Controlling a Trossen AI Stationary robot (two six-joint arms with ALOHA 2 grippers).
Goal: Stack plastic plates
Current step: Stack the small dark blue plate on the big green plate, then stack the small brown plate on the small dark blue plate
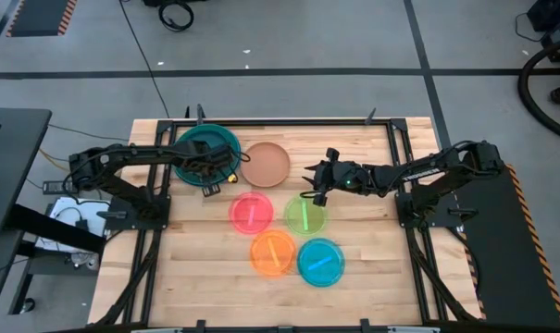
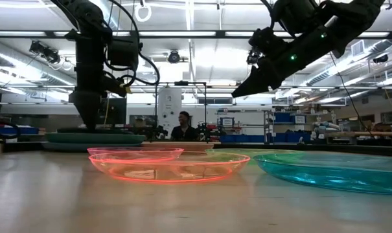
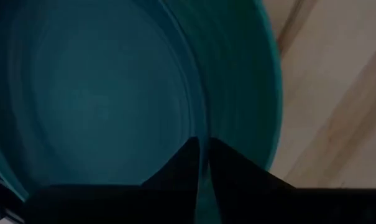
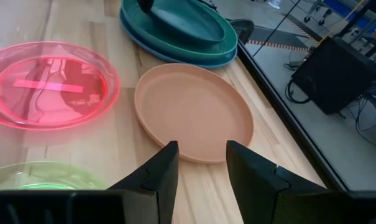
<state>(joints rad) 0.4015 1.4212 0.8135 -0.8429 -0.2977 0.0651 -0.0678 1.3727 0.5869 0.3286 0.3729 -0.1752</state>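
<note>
A dark teal plate (image 4: 186, 23) lies on top of a large teal plate (image 1: 226, 141) and a blue plate (image 4: 175, 55) at the table's far left. My left gripper (image 1: 209, 176) is down on this stack, shut on the dark teal plate (image 3: 100, 93). A tan plate (image 1: 265, 164) lies flat to the right of the stack. My right gripper (image 1: 315, 178) hangs open and empty above the table, just right of the tan plate (image 4: 194, 109). Small pink (image 1: 251, 212), green (image 1: 304, 215), orange (image 1: 272, 252) and light blue (image 1: 320, 262) plates lie flat nearer the front. My left gripper pinches the dark teal plate's rim (image 3: 203, 134) between its two fingers, one inside the rim and one outside. The fingers point down from above. The plate rests on the large teal plate beneath it.
A black metal frame (image 1: 395, 148) runs around the wooden table top. Bare wood lies at the far right and along the front left. In the low view a person (image 2: 183, 126) sits in the room behind the table.
</note>
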